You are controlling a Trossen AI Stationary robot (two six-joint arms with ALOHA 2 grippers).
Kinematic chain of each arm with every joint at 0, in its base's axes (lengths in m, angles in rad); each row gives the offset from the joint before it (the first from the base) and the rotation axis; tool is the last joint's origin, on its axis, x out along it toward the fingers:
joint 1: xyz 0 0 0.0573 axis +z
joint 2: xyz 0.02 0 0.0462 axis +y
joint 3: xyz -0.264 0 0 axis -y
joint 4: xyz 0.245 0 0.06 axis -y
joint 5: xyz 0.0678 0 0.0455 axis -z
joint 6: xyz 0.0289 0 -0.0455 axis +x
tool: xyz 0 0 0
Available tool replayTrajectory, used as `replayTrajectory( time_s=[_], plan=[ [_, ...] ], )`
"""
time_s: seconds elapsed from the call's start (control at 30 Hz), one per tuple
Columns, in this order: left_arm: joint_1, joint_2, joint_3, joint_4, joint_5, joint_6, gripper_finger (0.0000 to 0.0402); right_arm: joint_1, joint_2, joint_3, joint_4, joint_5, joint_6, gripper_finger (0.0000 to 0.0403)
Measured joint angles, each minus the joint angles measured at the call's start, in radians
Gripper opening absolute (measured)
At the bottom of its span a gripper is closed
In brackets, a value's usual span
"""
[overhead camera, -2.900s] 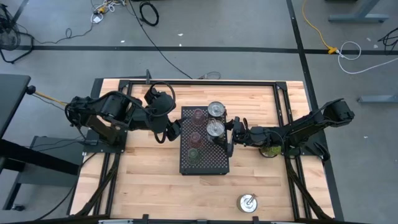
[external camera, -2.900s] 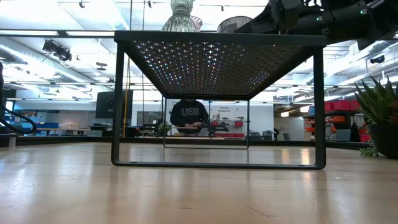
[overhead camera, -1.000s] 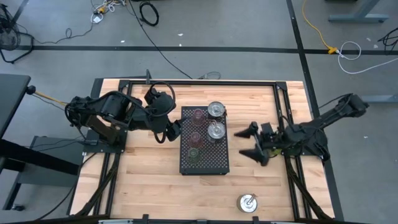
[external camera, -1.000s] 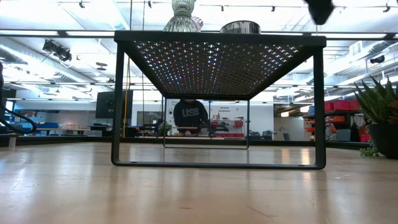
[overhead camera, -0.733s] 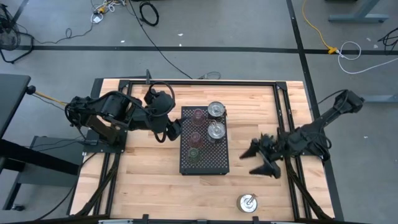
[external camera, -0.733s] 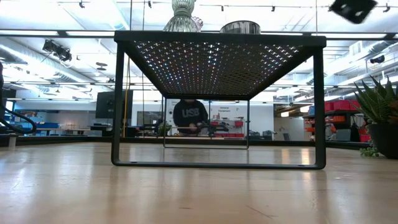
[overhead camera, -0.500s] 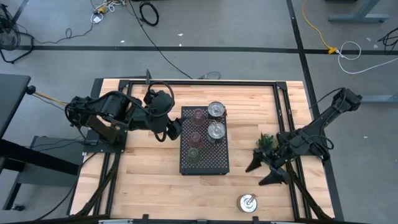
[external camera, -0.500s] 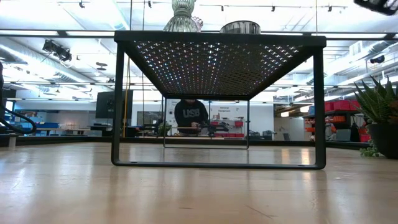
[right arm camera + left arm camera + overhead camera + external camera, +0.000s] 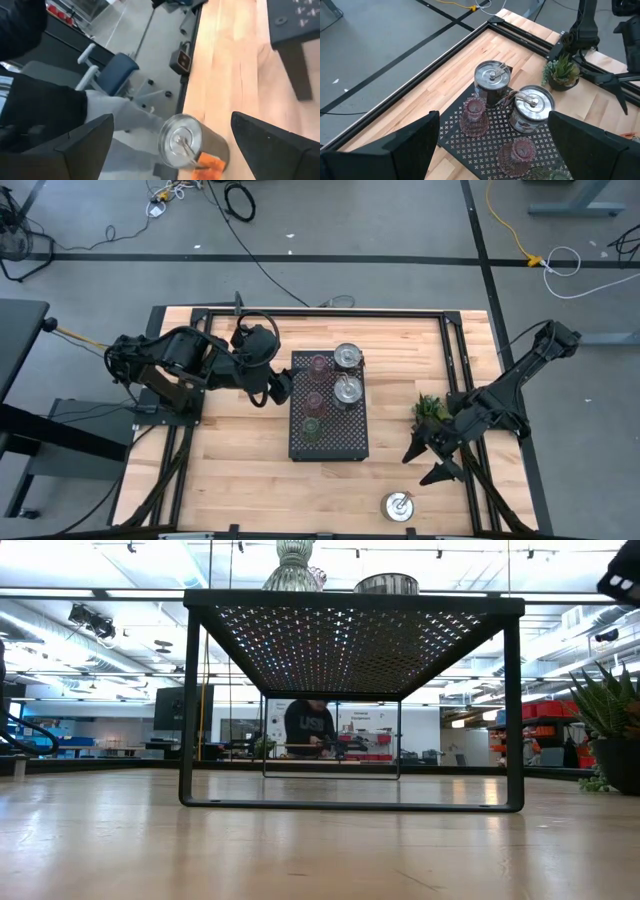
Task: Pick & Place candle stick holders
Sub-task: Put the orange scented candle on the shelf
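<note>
Five of the six holders stand on the tray (image 9: 329, 442). Two silver ones, one (image 9: 347, 357) at its far edge and another (image 9: 346, 389) just nearer, fill its right column. Three glass ones fill its left column: a pink one (image 9: 319, 366) farthest, a reddish one (image 9: 315, 401) in the middle, a green one (image 9: 311, 425) nearest. The last silver holder (image 9: 398, 505) stands alone on the surface (image 9: 250, 470), well apart from the tray, off its near right corner.

The right hand (image 9: 431, 461) hangs to the right of both the tray and that lone holder, fingers spread wide and empty, with the plant (image 9: 431, 409) just behind it. Its wrist view looks down on the holder's shiny top (image 9: 181, 140). The left hand (image 9: 276, 387) waits just off the tray's left edge, fingers also apart and holding nothing.

The lone holder looks like the next one to fetch. Being metal, it is probably stiff and somewhat heavy for its size, and the polished wall likely slips under smooth pads. The round body seems the safest place to grip, fingers on opposite sides at mid-height; the thin fitting on top looks too slight to carry it. The glass holders look lighter but brittle, so a neighbour should not be knocked when setting down on the tray.
</note>
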Motion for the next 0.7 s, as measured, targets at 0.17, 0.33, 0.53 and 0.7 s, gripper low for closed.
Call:
replayTrajectory(
  time_s=[0.17, 0.33, 0.53, 0.7],
  plan=[
    [0.0, 0.0, 0.0, 0.0, 0.0, 0.0, 0.0374, 0.003, 0.0, 0.0, -0.02, -0.016, 0.043, 0.04],
    [0.0, 0.0, 0.0, 0.0, 0.0, 0.0, 0.0374, 0.011, 0.0, 0.0, -0.017, -0.028, 0.06, 0.04],
    [0.0, 0.0, 0.0, 0.0, 0.0, 0.0, 0.0374, 0.044, 0.003, 0.0, -0.046, -0.031, 0.077, 0.04],
    [0.0, 0.0, 0.0, 0.0, 0.0, -0.003, 0.0374, 0.106, 0.003, 0.0, -0.082, -0.021, 0.121, 0.04]
  ],
)
